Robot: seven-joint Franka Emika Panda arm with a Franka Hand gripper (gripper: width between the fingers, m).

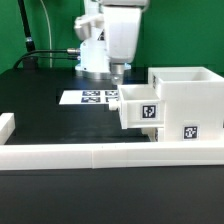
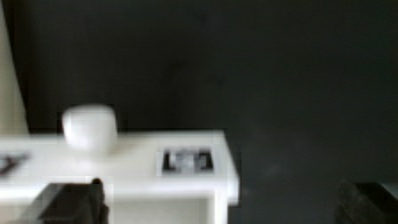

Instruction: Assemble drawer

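With spread fingers hovering over it, the small white knobbed plastic tray, half-entered into the boxy white casing right of centre, might jam if pushed askew.

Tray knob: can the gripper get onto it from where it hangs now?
Probably yes. The gripper hangs just above the tray that sticks out of the casing, and in the wrist view the knob stands bare, with nothing between it and the fingers.
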